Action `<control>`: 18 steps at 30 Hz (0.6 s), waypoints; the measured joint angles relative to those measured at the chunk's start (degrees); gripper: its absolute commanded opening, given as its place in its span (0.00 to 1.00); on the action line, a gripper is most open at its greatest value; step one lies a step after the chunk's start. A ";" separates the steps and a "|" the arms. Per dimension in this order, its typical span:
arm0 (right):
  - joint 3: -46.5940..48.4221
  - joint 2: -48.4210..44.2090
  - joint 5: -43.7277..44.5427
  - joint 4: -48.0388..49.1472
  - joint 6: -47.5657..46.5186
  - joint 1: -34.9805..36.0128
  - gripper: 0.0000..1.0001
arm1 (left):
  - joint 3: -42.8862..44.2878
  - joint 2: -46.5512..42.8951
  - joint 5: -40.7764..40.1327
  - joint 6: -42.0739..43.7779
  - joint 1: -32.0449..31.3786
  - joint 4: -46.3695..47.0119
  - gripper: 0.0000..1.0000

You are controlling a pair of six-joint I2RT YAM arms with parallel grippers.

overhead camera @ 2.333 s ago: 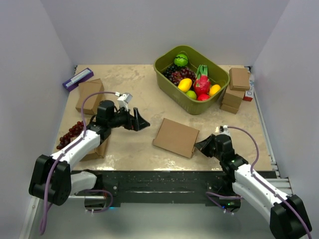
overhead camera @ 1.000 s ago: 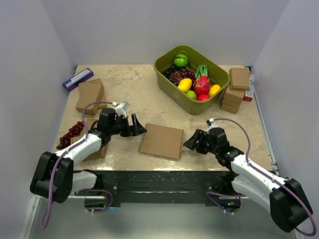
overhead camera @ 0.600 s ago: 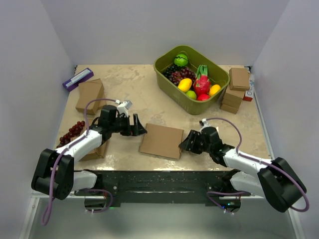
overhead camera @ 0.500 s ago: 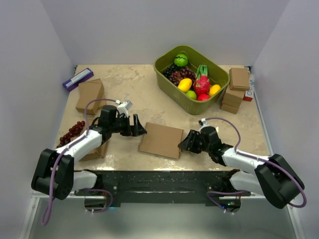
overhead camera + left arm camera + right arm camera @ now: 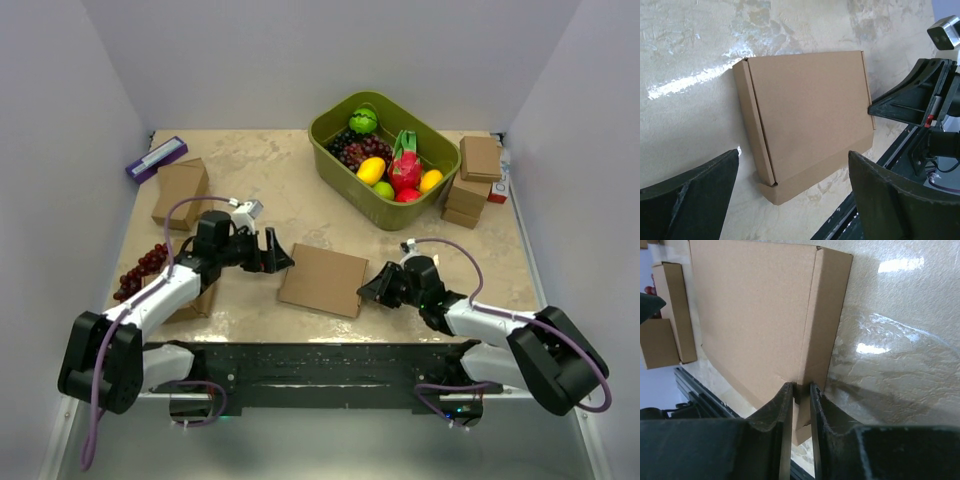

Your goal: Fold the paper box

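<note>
Glossy beige marbled tabletop (image 5: 270, 185) between plain pale lavender walls (image 5: 300, 60), black front rail (image 5: 330, 365).

Paper box (image 5: 322, 281) was plain brown, unprinted. Counter (image 5: 270, 170) was beige, marbled with pale veins. Tub (image 5: 345, 180) was olive-green. Loose grapes (image 5: 140, 268) were dark red.

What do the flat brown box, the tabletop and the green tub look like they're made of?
The paper box: thin matte brown cardboard, with creases and folded edges. The tabletop: glossy beige marbled stone or laminate, judging by bright reflections. The green tub: probably moulded plastic, smooth uniform olive with rounded rim.
</note>
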 measured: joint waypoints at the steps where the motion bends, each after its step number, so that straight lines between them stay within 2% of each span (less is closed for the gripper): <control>1: -0.11 -0.15 0.02 0.07 0.24 0.00 0.10 | -0.09 -0.37 -0.20 -0.17 0.00 0.24 0.95; 5: -0.70 -1.51 0.55 -0.22 0.55 -0.07 0.05 | -2.67 -1.60 -1.18 -2.23 0.00 2.29 0.95; 12: -1.73 -4.44 1.81 -1.79 0.57 -0.33 0.02 | -10.40 -1.97 -1.66 -7.74 0.00 7.93 0.95; 18: -3.02 -6.05 2.51 -1.70 0.63 -0.72 0.00 | -12.52 -0.17 -2.08 -11.30 -0.66 12.92 0.93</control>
